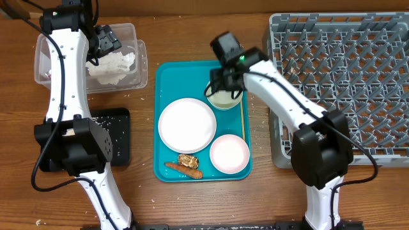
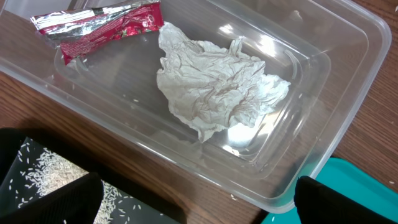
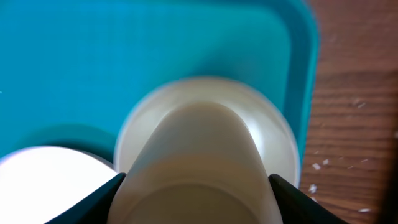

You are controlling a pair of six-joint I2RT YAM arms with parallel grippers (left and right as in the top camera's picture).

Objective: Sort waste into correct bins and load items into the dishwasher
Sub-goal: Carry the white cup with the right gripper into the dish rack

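While food scraps point(image 1: 185, 164), a pink bowl point(image 1: 229, 154) and a white plate point(image 1: 186, 124) wait on the teal tray point(image 1: 167, 76), the right pincer point(image 3: 198, 180) clamps the cream cup point(image 3: 199, 137) behind them, likely for the dishwasher rack point(image 1: 345, 70). Farther back, the left pincer point(image 2: 198, 186) hangs spread and empty over a clear bin point(image 2: 348, 81) holding napkin point(image 2: 217, 87) and wrapper point(image 2: 99, 25).

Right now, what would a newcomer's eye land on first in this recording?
The teal tray mid-table stands out, with the right hand closed around a cream cup at its upper right corner. Far left, the left hand hangs open over a clear bin holding a crumpled napkin and a red wrapper; a big grey rack fills the right.
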